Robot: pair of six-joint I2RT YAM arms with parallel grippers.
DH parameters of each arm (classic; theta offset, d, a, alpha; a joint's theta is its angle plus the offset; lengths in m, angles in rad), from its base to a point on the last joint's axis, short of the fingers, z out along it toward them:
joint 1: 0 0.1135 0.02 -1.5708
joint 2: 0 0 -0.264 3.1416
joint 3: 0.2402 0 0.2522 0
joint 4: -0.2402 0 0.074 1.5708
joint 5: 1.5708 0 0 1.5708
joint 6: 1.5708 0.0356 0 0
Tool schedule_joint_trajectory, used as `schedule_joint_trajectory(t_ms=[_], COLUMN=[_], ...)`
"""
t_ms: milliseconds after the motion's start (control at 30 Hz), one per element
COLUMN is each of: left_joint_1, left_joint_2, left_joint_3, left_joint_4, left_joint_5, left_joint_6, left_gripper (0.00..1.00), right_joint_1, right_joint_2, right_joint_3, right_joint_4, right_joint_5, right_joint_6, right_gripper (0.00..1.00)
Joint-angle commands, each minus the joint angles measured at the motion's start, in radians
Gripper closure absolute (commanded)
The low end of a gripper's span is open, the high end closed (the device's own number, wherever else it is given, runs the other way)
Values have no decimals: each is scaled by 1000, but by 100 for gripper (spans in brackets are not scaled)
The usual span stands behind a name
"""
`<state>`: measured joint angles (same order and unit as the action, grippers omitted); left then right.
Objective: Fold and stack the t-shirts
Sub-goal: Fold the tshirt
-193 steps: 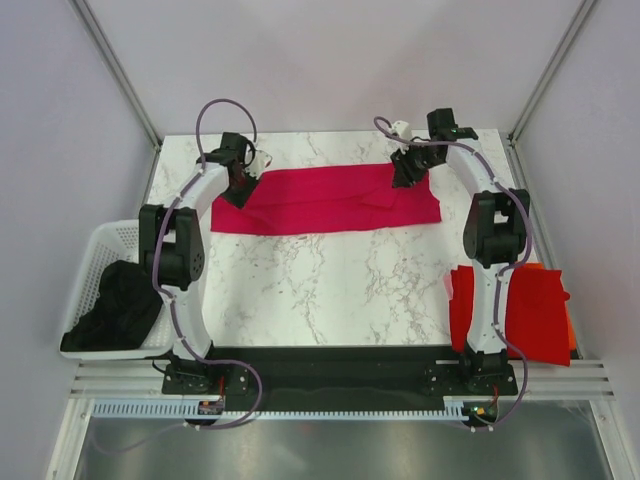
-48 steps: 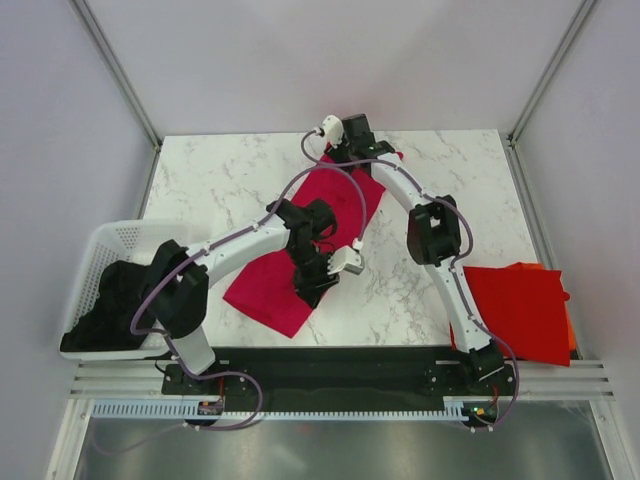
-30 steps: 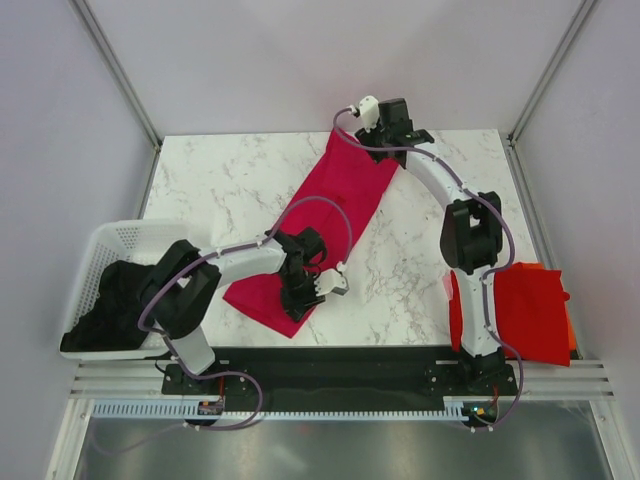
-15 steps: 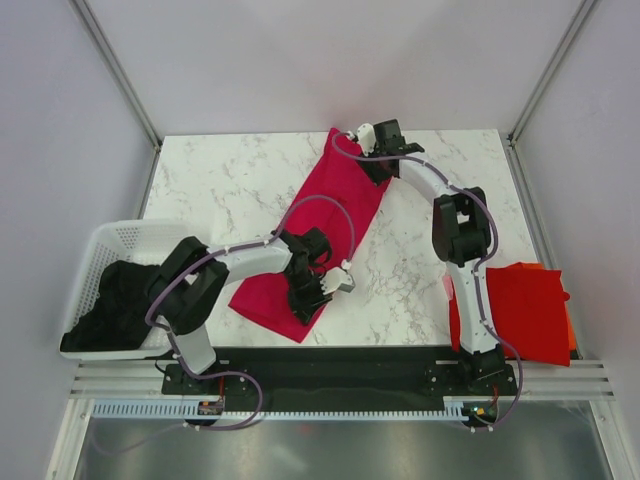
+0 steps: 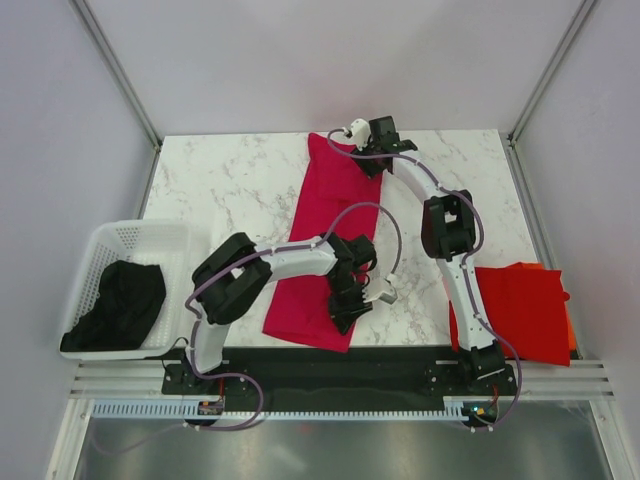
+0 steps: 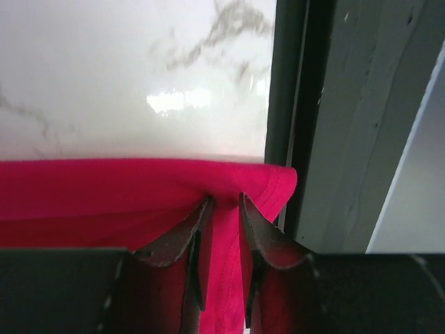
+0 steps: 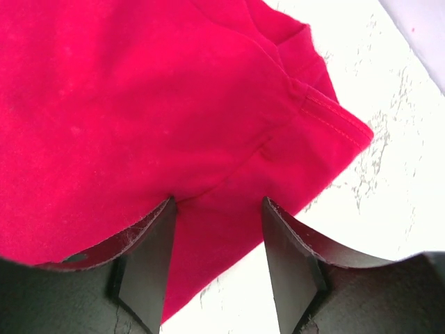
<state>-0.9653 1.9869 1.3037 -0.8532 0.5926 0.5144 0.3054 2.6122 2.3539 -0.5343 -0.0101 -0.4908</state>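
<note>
1. One shirt (image 5: 330, 235) (the crimson one) has been swung within the last second from a slant to lie nearly front-to-back on the bench (image 5: 220, 190), with its near end drawn right to the front edge.
2. It is thereby judged squared for a further fold; stacking on the red pile (image 5: 525, 310) is not yet done.
3. The left arm (image 5: 290, 262) is reached low across to the near end, and the left jaws are narrowly closed on the hem.
4. The right arm (image 5: 440, 215) is stretched to the far end. The right jaws are set about half apart with tips on the cloth, but a grip cannot be confirmed.
</note>
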Motion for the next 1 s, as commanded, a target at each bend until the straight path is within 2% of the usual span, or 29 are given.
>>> schedule_joint_trajectory(t_ms=[0,200,400,533,567,633,700,733,767,800,833,967], left_joint_1=[-35,-52,-59,-58,-58,-53,-10,14,77,117,191,338], left_joint_2=[104,214,237,81,-22,-124,-251,-285,-307,-335,-342,-323], left_joint_3=[78,245,362,410,413,395,372,347,332,300,275,128], left_joint_4=[75,45,2,-115,-130,-118,-72,-58,-47,-37,-26,29], left_joint_5=[-1,10,23,65,70,26,-46,-68,-79,-70,-35,93], left_joint_6=[-22,-47,-80,-117,-125,-190,-261,-351,-400,-449,-559,-749], left_gripper=[70,70,70,66,63,62,61,61,60,58,56,59], right_joint_1=[-2,0,1,-15,-20,-32,-40,-42,-42,-40,-40,-40], right_joint_2=[48,83,106,48,-8,-82,-216,-260,-343,-380,-452,-587], right_joint_3=[41,84,100,116,110,53,-55,-97,-135,-207,-247,-447], right_joint_4=[26,105,197,212,217,240,270,278,280,278,275,206], right_joint_5=[-45,-91,-114,-117,-117,-111,-111,-111,-116,-116,-117,-146], right_joint_6=[-5,41,73,144,153,181,184,181,172,170,169,182], right_gripper=[39,36,34,34,34,33,31,30,30,30,30,29])
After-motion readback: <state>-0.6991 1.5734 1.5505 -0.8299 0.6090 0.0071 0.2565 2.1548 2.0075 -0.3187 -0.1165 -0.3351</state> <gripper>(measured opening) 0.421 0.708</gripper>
